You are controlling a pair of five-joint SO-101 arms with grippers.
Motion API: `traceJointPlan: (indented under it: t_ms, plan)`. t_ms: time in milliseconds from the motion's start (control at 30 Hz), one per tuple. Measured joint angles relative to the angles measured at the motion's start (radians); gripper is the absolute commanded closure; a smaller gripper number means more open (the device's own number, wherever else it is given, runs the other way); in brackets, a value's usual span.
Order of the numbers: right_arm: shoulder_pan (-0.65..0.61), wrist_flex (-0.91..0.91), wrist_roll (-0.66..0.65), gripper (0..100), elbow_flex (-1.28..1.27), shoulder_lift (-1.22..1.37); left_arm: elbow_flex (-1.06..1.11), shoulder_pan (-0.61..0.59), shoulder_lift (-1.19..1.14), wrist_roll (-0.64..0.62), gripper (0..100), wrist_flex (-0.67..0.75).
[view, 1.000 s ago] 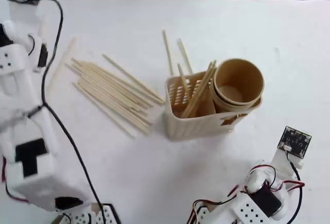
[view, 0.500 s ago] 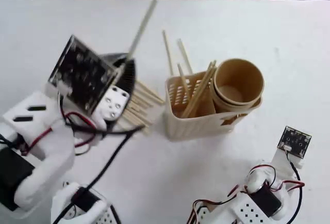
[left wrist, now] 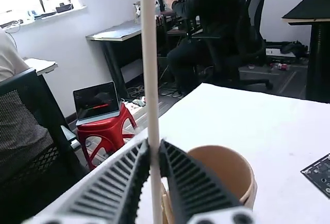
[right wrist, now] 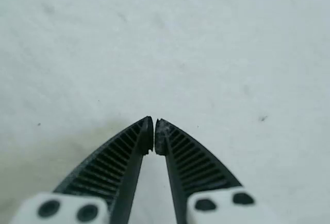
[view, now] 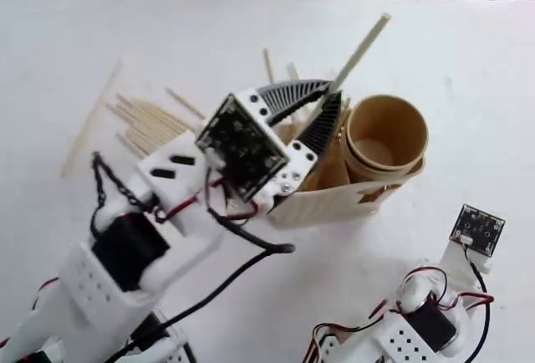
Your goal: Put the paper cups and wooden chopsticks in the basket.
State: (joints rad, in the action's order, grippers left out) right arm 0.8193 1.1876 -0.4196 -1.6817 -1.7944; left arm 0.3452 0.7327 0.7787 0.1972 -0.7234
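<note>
My left gripper (view: 322,102) hangs over the cream basket (view: 334,204), shut on a single wooden chopstick (view: 359,49) that slants up and to the right. In the left wrist view the chopstick (left wrist: 148,69) stands upright, pinched at the left gripper (left wrist: 154,149). Stacked paper cups (view: 386,139) sit in the basket's right half; the top paper cup (left wrist: 221,170) lies just to the right of the jaws. Several chopsticks (view: 150,120) lie in a pile on the table to the left. My right gripper (right wrist: 154,131) is shut on nothing, close above the bare table.
The right arm's base (view: 418,321) and a small circuit board (view: 477,229) sit at the front right. One stray chopstick (view: 88,125) lies apart at the far left. The white table (view: 468,62) has room at the back and right.
The left arm has swung right from the pile to above the basket, carrying the chopstick with it. The right arm has not moved.
</note>
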Motion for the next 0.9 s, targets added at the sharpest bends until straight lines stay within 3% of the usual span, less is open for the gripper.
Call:
traceJointPlan:
  t_ms: [267, 467, 633, 900]
  plan:
    - [0.000, 0.000, 0.000, 97.9, 0.000, 0.000, 0.184, -0.003, 0.000, 0.000, 97, 0.121]
    - [0.000, 0.000, 0.000, 97.9, 0.000, 0.000, 0.207, -0.037, 0.000, 0.000, 97, 0.123]
    - [0.000, 0.000, 0.000, 97.9, 0.000, 0.000, 0.207, -0.095, 0.000, 0.000, 87, 0.120]
    - [0.000, 0.000, 0.000, 97.9, 0.000, 0.000, 0.207, -0.153, 0.000, -0.006, 91, 0.084]
